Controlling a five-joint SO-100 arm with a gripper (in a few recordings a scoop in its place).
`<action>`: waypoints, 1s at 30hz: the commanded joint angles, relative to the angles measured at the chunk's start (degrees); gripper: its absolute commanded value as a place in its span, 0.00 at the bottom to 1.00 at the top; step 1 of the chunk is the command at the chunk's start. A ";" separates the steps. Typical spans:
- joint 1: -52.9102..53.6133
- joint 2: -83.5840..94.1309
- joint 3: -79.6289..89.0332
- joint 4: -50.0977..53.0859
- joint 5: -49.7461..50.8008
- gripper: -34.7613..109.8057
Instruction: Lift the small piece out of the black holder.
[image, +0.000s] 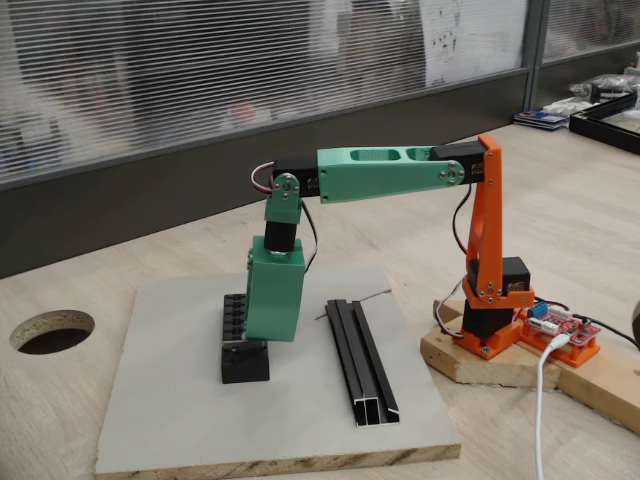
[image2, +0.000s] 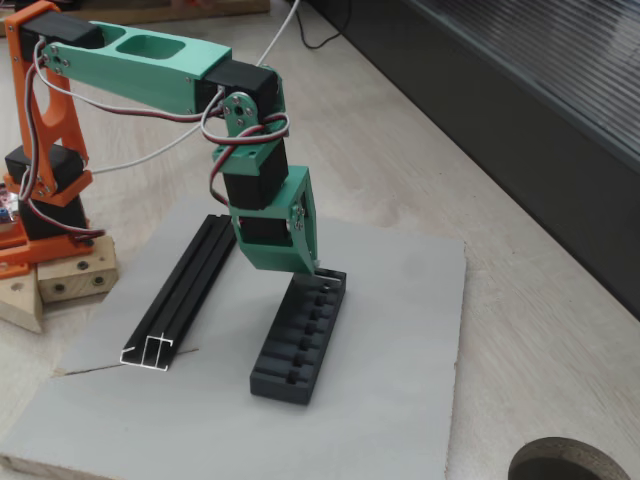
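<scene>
While the gripper (image2: 312, 268) stands tip-down at the far end of the black holder (image2: 300, 342), its opening cannot be judged. The small piece is not discernible, presumably at the tip. The holder's long axis runs near-to-far, parallel to the black rail (image2: 185, 290).

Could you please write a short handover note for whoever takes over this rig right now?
Tool: down on the far end of the black holder; whether it is open or shut cannot be told.
Holder lies on the grey board, beside the long black rail.
Small piece: too small or hidden to make out.
Done: tool brought to the holder.
Left: lift the piece out.
</scene>
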 joint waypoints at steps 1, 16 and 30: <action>0.35 5.80 0.18 1.05 0.26 0.26; 0.35 15.91 0.79 1.14 0.79 0.26; 5.36 26.72 0.88 1.14 0.88 0.26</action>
